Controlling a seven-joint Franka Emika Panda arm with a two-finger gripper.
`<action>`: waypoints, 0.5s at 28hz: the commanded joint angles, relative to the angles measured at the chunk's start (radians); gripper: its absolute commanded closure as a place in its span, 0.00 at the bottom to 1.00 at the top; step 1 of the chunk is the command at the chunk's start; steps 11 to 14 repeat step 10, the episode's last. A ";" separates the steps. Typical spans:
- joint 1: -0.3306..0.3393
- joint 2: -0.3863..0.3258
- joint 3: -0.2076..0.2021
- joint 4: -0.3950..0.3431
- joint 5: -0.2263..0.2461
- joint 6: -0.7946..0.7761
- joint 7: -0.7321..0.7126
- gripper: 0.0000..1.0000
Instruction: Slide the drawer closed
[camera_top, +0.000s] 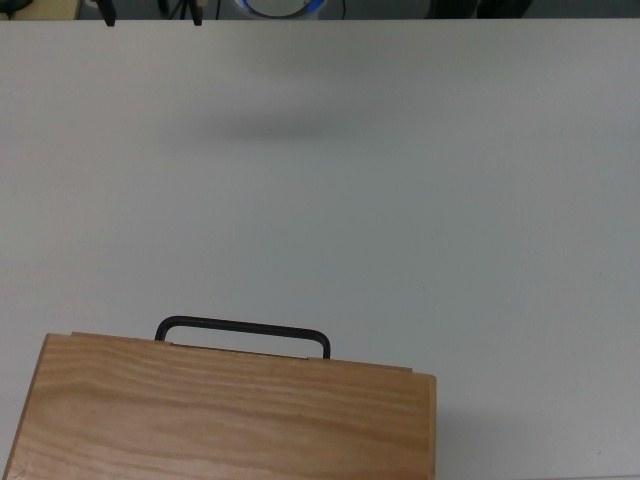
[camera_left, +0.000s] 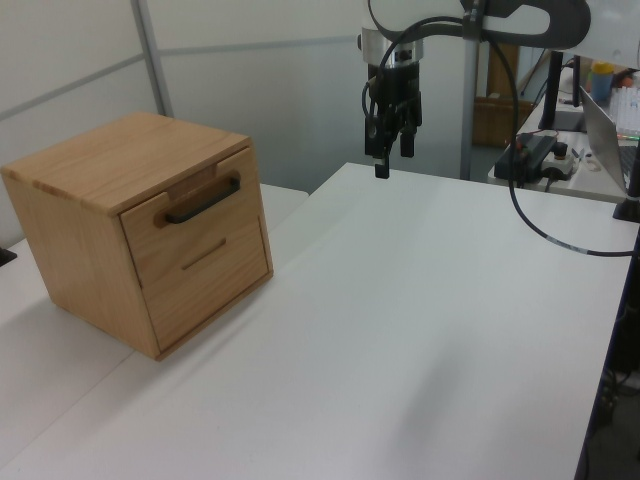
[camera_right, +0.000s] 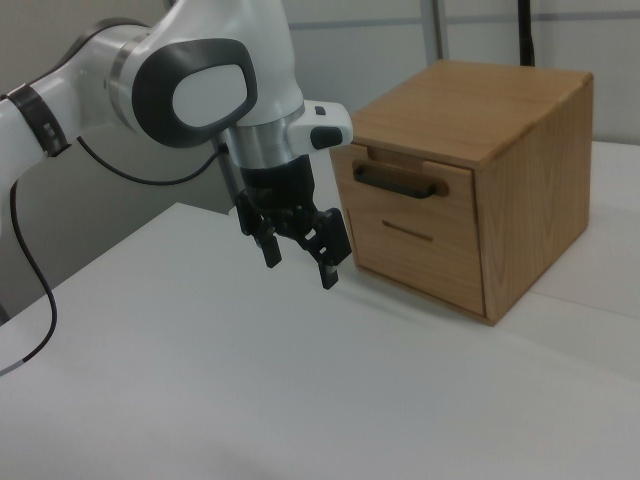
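Left view shows the drawer (camera_left: 195, 218) as the upper front of a light wooden cabinet (camera_left: 110, 165), its flat panel sitting flush with the cabinet face and carrying a thin black bar handle (camera_left: 203, 200). Below it lies a second front with only a narrow slot (camera_left: 203, 254) for a grip. The cabinet stands on a white table (camera_left: 420, 330) at the left view's left. With the drawer pushed in, nothing of its inside can be seen. The gripper (camera_left: 386, 165) hangs above the table's far end, well apart from the cabinet, its two fingers spread with nothing between them; the right view shows the same gap (camera_right: 298, 268). In the top view, the cabinet's grained top is cut off by the bottom edge, only the handle (camera_top: 243, 331) juts out past it, and just the fingertips (camera_top: 107, 17) show at the upper edge.
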 joint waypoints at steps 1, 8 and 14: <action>0.000 -0.007 0.000 -0.006 0.021 0.004 -0.024 0.00; 0.000 -0.006 0.002 -0.008 0.018 0.032 -0.024 0.00; 0.000 -0.006 0.002 -0.008 0.018 0.032 -0.024 0.00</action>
